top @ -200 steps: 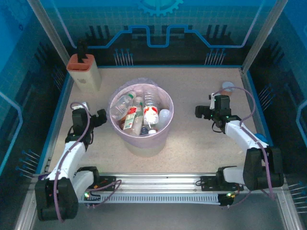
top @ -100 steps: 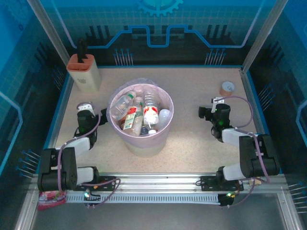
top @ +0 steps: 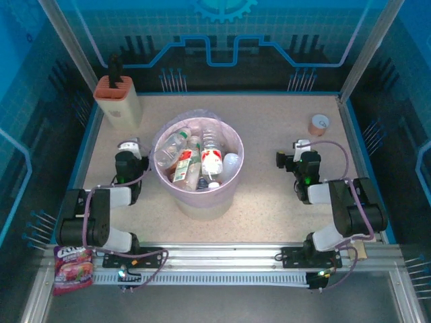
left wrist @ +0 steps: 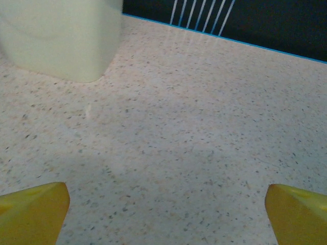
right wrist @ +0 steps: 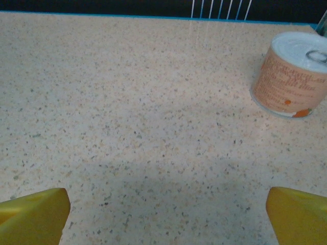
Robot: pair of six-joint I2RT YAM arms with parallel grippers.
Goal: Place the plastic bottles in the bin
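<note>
Overhead, the bin stands mid-table, the bottles piled inside it and overlapping, so their number is hard to make out. From the bin, a block stands at 10 o'clock, a can at 2 and a bag at 8, off the table's near corner. The left hand sits at 9 just beside the bin, the right hand at 3, well apart from it. Both are spread wide, with bare table between the fingers. In the wrist views the block is blurred and cropped, and the can is cut by the edge.
</note>
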